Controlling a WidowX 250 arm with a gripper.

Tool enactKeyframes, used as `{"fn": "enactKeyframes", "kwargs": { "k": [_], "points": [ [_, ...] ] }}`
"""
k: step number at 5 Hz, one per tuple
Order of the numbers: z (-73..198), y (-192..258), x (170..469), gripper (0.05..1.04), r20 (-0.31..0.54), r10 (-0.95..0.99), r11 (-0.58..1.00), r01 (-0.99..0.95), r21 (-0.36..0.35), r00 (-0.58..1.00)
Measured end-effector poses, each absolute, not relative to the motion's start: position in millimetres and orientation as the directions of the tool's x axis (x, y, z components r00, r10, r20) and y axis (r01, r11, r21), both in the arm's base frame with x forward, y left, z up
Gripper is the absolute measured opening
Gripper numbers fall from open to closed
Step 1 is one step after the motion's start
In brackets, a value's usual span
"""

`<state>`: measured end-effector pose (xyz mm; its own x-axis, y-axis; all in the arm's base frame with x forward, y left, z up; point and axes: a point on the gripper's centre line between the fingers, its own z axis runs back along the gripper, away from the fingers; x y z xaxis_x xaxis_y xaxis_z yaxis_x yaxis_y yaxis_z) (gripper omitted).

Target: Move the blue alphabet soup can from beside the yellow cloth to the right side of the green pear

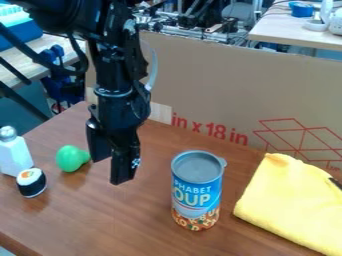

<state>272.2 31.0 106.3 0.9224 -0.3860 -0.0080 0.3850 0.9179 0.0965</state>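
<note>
The black gripper hangs down over the left half of the wooden table, its two fingers apart and nothing between them. Just left of it lies a green pear-shaped toy, the nearest thing to it. A blue soup can with a grey lid stands upright to the right of the gripper. At the far left are a white shaker with a metal top and a black-and-white sushi roll toy. A folded yellow cloth lies at the right.
Behind the wooden table stands a tall cardboard panel with red print, close behind the arm. The table's left edge runs past the shaker. Other benches and equipment are farther back.
</note>
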Motion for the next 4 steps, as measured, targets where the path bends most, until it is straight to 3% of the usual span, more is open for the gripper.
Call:
{"fn": "enactKeyframes", "kwargs": {
  "k": [1, 4],
  "points": [
    [99, 30, 269, 1.002, -0.032, -0.386, 0.919, 0.387, 0.08, 0.922],
    [135, -2, 259, 1.002, 0.098, -0.483, 0.875, 0.475, 0.095, 0.87]
  ]
}}
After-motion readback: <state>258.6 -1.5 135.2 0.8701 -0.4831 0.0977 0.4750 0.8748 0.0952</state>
